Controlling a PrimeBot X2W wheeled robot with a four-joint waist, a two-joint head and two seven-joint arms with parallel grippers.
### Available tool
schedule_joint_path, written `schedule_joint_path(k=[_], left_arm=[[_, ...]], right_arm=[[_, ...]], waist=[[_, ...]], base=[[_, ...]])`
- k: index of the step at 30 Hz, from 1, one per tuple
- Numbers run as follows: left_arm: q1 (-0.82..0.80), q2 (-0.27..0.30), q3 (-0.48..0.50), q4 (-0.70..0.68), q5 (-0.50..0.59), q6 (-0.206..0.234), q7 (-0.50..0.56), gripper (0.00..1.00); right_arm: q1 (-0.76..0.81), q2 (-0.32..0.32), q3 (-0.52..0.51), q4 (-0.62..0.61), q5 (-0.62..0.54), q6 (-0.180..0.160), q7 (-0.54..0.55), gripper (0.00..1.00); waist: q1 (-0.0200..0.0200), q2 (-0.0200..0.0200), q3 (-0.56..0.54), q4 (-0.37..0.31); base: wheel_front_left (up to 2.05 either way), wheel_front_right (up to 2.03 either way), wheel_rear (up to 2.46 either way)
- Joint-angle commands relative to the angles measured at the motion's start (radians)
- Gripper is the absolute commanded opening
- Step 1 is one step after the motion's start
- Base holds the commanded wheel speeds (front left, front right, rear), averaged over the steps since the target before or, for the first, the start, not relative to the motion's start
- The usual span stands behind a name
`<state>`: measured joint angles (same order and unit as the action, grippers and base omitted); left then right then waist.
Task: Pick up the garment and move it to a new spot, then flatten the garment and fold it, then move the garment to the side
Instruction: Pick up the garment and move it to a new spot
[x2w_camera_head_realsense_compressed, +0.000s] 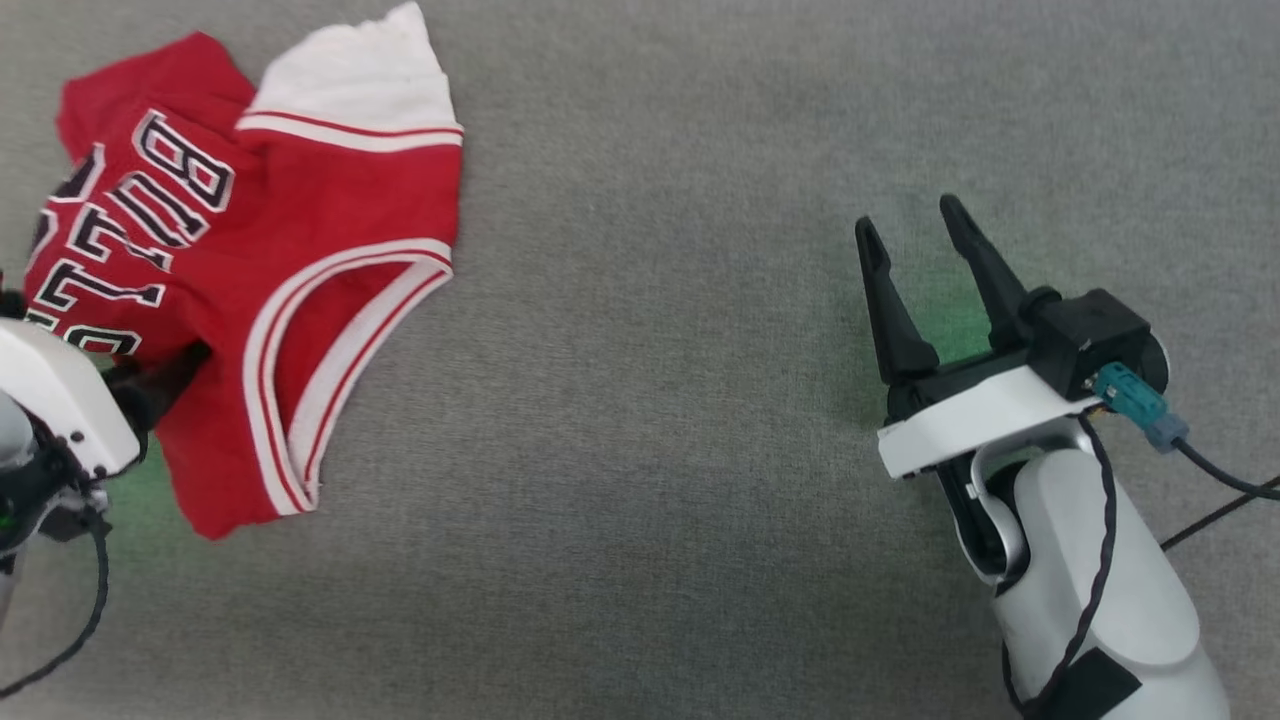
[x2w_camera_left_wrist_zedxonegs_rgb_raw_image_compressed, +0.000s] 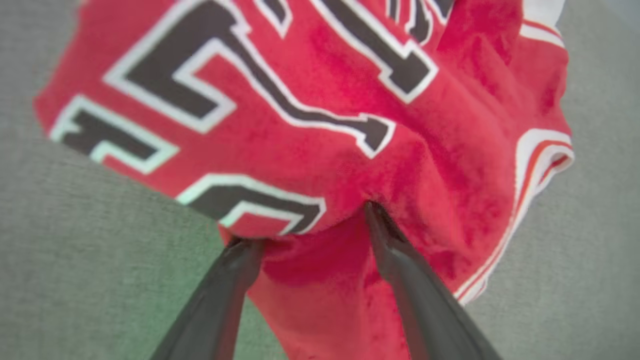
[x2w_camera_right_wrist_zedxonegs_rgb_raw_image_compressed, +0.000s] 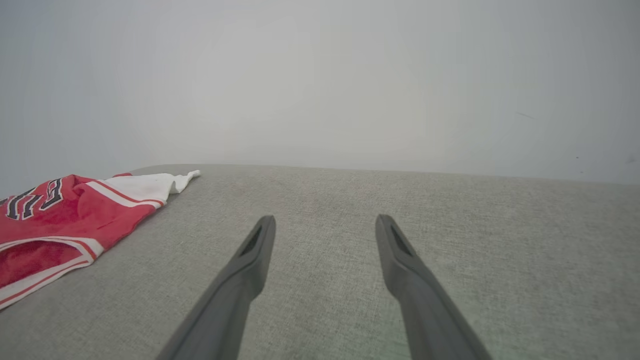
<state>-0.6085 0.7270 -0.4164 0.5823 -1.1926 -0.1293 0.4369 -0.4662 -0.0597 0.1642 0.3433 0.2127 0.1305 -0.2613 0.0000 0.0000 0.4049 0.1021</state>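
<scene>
The garment (x2w_camera_head_realsense_compressed: 330, 200), a small red jersey with black white-outlined lettering and striped trim, lies crumpled on the grey cloth surface at the upper left, a white inner flap turned out at its top. My left gripper (x2w_camera_head_realsense_compressed: 185, 365) sits at the garment's near left edge. In the left wrist view its fingers (x2w_camera_left_wrist_zedxonegs_rgb_raw_image_compressed: 400, 260) stand spread, tips pressed into a raised fold of the garment (x2w_camera_left_wrist_zedxonegs_rgb_raw_image_compressed: 325, 100), so the left gripper (x2w_camera_left_wrist_zedxonegs_rgb_raw_image_compressed: 305, 225) is open. My right gripper (x2w_camera_head_realsense_compressed: 908, 218) hovers open far to the right, nothing between its fingers. The right wrist view has the right gripper (x2w_camera_right_wrist_zedxonegs_rgb_raw_image_compressed: 325, 220) over bare cloth, with the garment (x2w_camera_right_wrist_zedxonegs_rgb_raw_image_compressed: 60, 220) at the left.
The grey fabric surface (x2w_camera_head_realsense_compressed: 650, 450) stretches wide between the two arms. Its far edge (x2w_camera_right_wrist_zedxonegs_rgb_raw_image_compressed: 400, 172) meets a pale wall in the right wrist view. A dark cable (x2w_camera_head_realsense_compressed: 1220, 480) trails from the right wrist towards the right.
</scene>
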Motion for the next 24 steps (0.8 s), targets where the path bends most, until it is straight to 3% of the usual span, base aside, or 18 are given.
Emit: schedule_joint_path(k=[1,9,10,14,18,24], left_arm=[[-0.019,-0.002,-0.006,-0.005,-0.015,-0.001,0.002,1.00],[-0.076,-0.039,-0.118,0.021,-0.081,-0.001,0.017,1.00],[-0.079,-0.045,-0.134,0.025,-0.088,-0.001,0.021,0.90],[-0.082,-0.061,-0.195,0.026,-0.109,0.000,0.036,0.00],[-0.108,-0.033,-0.215,0.017,-0.112,0.000,-0.028,0.00],[-0.190,0.048,-0.236,0.040,-0.032,0.000,-0.235,0.00]], right_arm=[[-0.014,0.005,0.005,-0.005,-0.003,0.000,-0.005,1.00],[-0.061,0.008,0.012,-0.031,-0.024,0.000,-0.005,1.00],[-0.065,0.008,0.013,-0.035,-0.025,0.000,-0.005,1.00],[-0.072,0.009,0.016,-0.043,-0.031,0.000,-0.005,1.00],[-0.066,0.010,0.008,-0.048,-0.033,0.000,-0.005,1.00],[-0.049,0.009,0.013,-0.042,-0.007,0.000,-0.005,1.00]], waist=[[0.0000,0.0000,0.036,-0.019],[0.0000,0.0000,0.127,-0.062],[0.0000,0.0000,0.133,-0.068],[0.0000,0.0000,0.147,-0.082],[0.0000,0.0000,0.135,-0.080],[0.0000,0.0000,0.074,-0.070]], base=[[0.00,0.00,0.00],[0.00,0.00,0.00],[0.00,0.00,0.00],[0.00,0.00,0.00],[0.00,0.00,0.00],[0.00,0.00,0.00]])
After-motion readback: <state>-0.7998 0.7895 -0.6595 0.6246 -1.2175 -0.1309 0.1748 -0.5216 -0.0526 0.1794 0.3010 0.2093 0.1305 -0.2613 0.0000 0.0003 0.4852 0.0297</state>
